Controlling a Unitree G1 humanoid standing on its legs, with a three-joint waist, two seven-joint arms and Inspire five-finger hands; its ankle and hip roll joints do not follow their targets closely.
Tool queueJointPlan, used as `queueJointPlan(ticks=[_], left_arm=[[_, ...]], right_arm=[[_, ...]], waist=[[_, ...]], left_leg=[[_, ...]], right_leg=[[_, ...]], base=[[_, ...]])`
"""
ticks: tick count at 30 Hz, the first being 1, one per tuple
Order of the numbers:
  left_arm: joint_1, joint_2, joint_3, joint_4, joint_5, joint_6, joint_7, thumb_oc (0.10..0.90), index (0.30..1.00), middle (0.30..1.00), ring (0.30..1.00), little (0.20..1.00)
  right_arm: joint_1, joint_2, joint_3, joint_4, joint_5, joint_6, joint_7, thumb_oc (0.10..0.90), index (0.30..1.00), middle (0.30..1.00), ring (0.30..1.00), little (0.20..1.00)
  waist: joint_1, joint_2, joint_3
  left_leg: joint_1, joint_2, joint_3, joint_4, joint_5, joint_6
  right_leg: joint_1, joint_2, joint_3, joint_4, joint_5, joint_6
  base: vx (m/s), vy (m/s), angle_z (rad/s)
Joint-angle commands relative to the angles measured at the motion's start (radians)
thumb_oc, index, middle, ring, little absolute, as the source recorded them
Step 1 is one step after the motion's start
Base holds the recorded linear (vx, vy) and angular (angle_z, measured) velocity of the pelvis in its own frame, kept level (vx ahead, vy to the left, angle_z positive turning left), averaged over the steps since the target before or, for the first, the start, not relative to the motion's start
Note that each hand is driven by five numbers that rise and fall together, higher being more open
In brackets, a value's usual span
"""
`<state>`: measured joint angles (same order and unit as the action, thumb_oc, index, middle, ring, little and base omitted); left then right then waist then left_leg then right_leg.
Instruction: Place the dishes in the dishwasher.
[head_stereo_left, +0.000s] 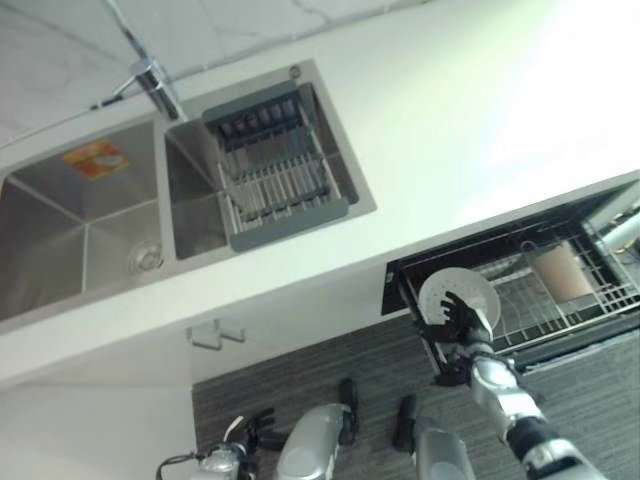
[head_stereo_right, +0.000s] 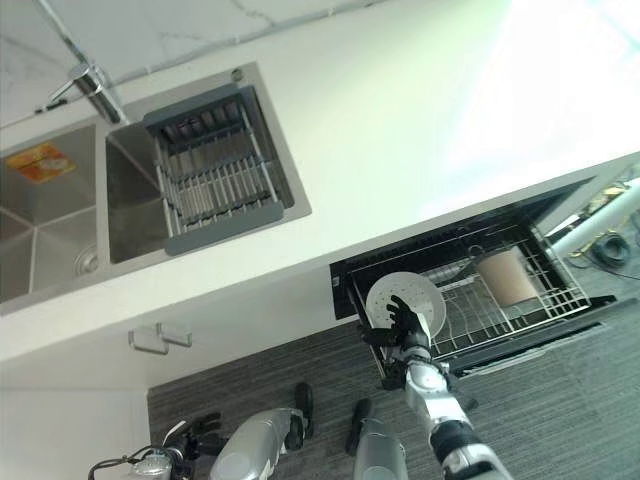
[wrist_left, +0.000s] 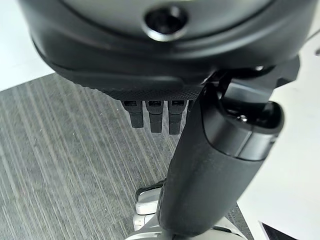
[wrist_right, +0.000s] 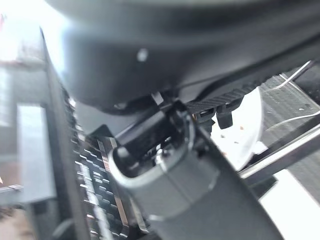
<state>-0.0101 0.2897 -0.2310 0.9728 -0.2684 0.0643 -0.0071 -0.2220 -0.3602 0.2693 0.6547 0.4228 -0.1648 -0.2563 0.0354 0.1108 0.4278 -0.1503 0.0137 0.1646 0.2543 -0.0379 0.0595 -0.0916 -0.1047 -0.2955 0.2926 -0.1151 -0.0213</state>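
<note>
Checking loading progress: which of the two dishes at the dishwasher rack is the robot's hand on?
The white plate at the rack's left end, under the open right hand; the tan cup stands untouched.

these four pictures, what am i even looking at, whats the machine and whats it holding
It is a two-armed humanoid robot loading a dishwasher. The two wide pictures come from cameras on its head, looking down at a white counter with a steel sink holding a grey drying rack. The two close pictures come from cameras on its wrists. Its right hand is open over a white plate in the pulled-out dishwasher rack, where a tan cup already stands. Its left hand hangs low by the floor, holding nothing.
</note>
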Motion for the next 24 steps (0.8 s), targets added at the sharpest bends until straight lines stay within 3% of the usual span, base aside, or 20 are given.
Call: queueJointPlan(ticks=[1,4,6,11,13,17,20,22,24], left_arm=[[0.060,-0.005,0.014,-0.015,0.001,-0.019,0.022,0.800,0.900,0.900,0.900,0.900],[0.091,-0.025,0.046,0.028,0.029,-0.026,0.023,0.800,0.900,0.900,0.900,0.900],[0.096,-0.029,0.052,0.033,0.033,-0.021,0.026,0.800,0.900,0.900,0.900,0.900],[0.106,-0.035,0.066,0.051,0.052,-0.020,0.024,0.800,0.900,0.900,0.900,0.900],[0.123,-0.038,0.076,0.075,0.063,-0.029,0.017,0.800,0.900,0.900,0.900,0.900],[0.134,-0.038,0.080,0.094,0.061,-0.034,0.012,0.800,0.900,0.900,0.900,0.900],[0.142,-0.039,0.087,0.117,0.049,-0.036,0.009,0.800,0.900,0.900,0.900,0.900],[0.148,-0.037,0.100,0.130,0.044,-0.041,0.002,0.800,0.900,0.900,0.900,0.900],[0.156,-0.033,0.114,0.146,0.032,-0.054,-0.007,0.800,0.900,0.900,0.900,0.900]], right_arm=[[-0.037,-0.041,-0.050,-0.117,-0.146,-0.134,-0.140,0.800,0.900,0.900,0.900,0.900],[0.022,-0.069,-0.107,-0.283,-0.193,-0.191,-0.207,0.800,0.900,0.900,0.900,0.900],[0.036,-0.074,-0.126,-0.335,-0.203,-0.207,-0.231,0.800,0.900,0.900,0.900,0.900],[0.067,-0.081,-0.170,-0.423,-0.201,-0.252,-0.256,0.800,0.900,0.900,0.900,0.900],[0.087,-0.079,-0.207,-0.514,-0.182,-0.358,-0.263,0.800,0.900,0.900,0.900,0.900],[0.099,-0.090,-0.242,-0.587,-0.175,-0.415,-0.306,0.800,0.900,0.900,0.900,0.900],[0.122,-0.098,-0.310,-0.625,-0.229,-0.446,-0.449,0.800,0.900,0.900,0.900,0.900],[0.141,-0.110,-0.370,-0.623,-0.296,-0.427,-0.579,0.800,0.900,0.900,0.900,0.900],[0.175,-0.124,-0.459,-0.593,-0.273,-0.423,-0.686,0.800,0.900,0.900,0.900,0.900]], waist=[[-0.008,-0.025,-0.010],[-0.031,-0.064,-0.072],[-0.036,-0.072,-0.087],[-0.046,-0.083,-0.114],[-0.051,-0.086,-0.129],[-0.056,-0.086,-0.140],[-0.067,-0.087,-0.153],[-0.074,-0.090,-0.158],[-0.083,-0.097,-0.163]], left_leg=[[0.032,0.027,-0.013,0.046,-0.117,-0.042],[0.071,0.036,0.005,0.046,-0.141,-0.040],[0.078,0.038,0.010,0.046,-0.147,-0.040],[0.088,0.041,0.017,0.046,-0.158,-0.041],[0.094,0.043,0.025,0.046,-0.166,-0.039],[0.096,0.045,0.035,0.046,-0.170,-0.040],[0.099,0.047,0.043,0.046,-0.175,-0.040],[0.102,0.049,0.048,0.046,-0.179,-0.040],[0.108,0.048,0.054,0.046,-0.185,-0.037]], right_leg=[[0.014,-0.013,0.064,0.007,-0.039,0.059],[0.048,-0.004,0.079,0.007,-0.060,0.064],[0.055,-0.003,0.082,0.007,-0.065,0.066],[0.064,-0.002,0.085,0.007,-0.073,0.070],[0.068,-0.004,0.084,0.007,-0.079,0.072],[0.068,-0.007,0.083,0.007,-0.083,0.074],[0.068,-0.006,0.085,0.007,-0.088,0.075],[0.069,-0.004,0.085,0.007,-0.091,0.077],[0.070,-0.002,0.085,0.007,-0.096,0.078]], base=[[0.07,0.053,-0.42],[0.07,-0.001,-0.41],[0.04,0.003,-0.08],[0.03,0.001,-0.10],[0.04,-0.004,-0.03],[0.02,0.004,-0.02],[0.05,0.005,0.01],[0.06,-0.011,-0.01],[0.07,-0.032,-0.08]])
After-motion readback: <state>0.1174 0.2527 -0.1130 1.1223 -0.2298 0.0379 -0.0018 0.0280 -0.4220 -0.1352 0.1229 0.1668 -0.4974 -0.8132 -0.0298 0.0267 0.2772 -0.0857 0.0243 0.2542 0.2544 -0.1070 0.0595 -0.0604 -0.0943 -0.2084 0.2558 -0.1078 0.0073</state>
